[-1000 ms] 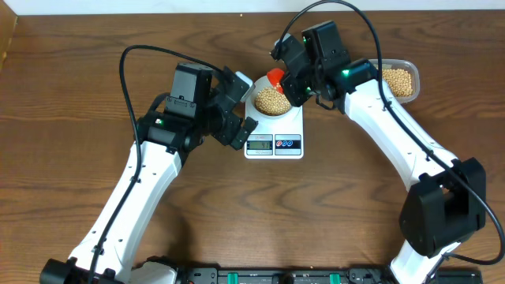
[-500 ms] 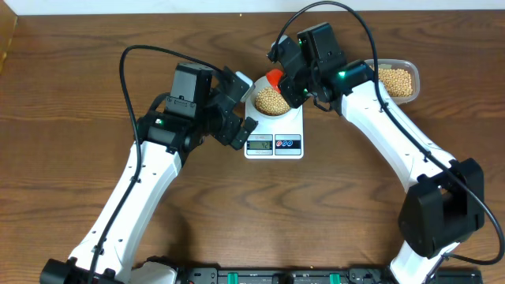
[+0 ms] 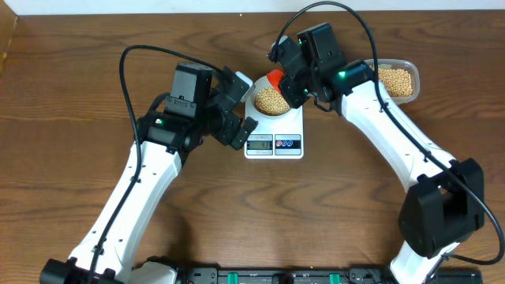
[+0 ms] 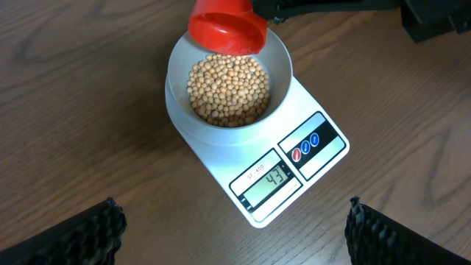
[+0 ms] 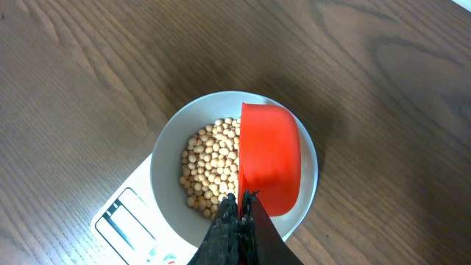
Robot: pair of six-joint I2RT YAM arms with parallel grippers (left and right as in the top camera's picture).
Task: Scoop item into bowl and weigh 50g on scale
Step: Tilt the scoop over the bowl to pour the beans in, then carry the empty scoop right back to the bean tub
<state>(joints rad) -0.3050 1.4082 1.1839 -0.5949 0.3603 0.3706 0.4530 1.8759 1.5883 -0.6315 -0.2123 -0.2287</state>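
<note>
**A:** Anything readable on there?

**B:** Grey LCD display (image 4: pixel 268 180) on the flat white rectangular scale (image 4: pixel 221 163) says 43. The print above it is too tiny for me. The small round pale bowl (image 4: pixel 176 96) sits on the scale, with the tan-yellow beans (image 4: pixel 228 88) heaped inside.

**A:** And your grippers? Any room?

**B:** My right gripper (image 5: pixel 239 200) is clamped tight on the red plastic scoop (image 5: pixel 268 158) over the bowl. My left gripper (image 3: pixel 241 106) is spread wide and empty, just left of the scale. There's bare brown wooden table (image 3: pixel 79 79) all around. The clear plastic tub (image 3: pixel 416 79) of beans is off right, partly behind my arm.
</note>
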